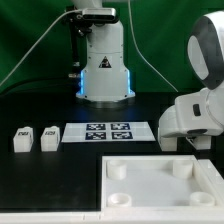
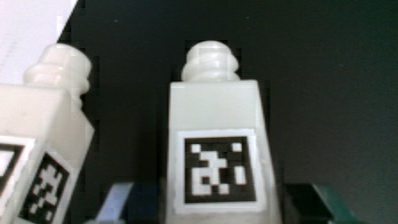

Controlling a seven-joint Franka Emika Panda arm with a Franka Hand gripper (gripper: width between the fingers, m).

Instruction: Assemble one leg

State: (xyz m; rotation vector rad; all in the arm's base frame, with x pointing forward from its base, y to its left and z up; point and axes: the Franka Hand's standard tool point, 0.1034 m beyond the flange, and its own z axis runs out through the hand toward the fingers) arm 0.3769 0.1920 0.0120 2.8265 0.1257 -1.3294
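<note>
White and blocky, the small leg (image 2: pixel 217 110) fills the middle of the wrist view, with a black-and-white square tag on the face turned to the camera and a narrower round peg at its far end. The dark two-finger gripper (image 2: pixel 214 203) straddles the leg's tagged end. One of its fingers (image 2: pixel 128 203) stands on each side of the post and presses against it, so the jaws clasp the leg. The peg end points away from the gripper. A second white tagged post of the same shape (image 2: pixel 45 130) lies just beside the leg on the black table (image 2: pixel 338 90), apart from it and slightly angled to it. In the exterior view the white robot arm (image 1: pixel 192 112) hangs low at the exterior view's right, beyond the end of the flat white marker board (image 1: pixel 108 131) and above a corner of the large white square tray-like piece with round corner sockets (image 1: pixel 160 185); its fingers are hidden there. Two small white tagged posts (image 1: pixel 22 138) (image 1: pixel 49 137) sit side by side at the exterior view's left, well apart from the arm. They are not the wrist view's pair.
</note>
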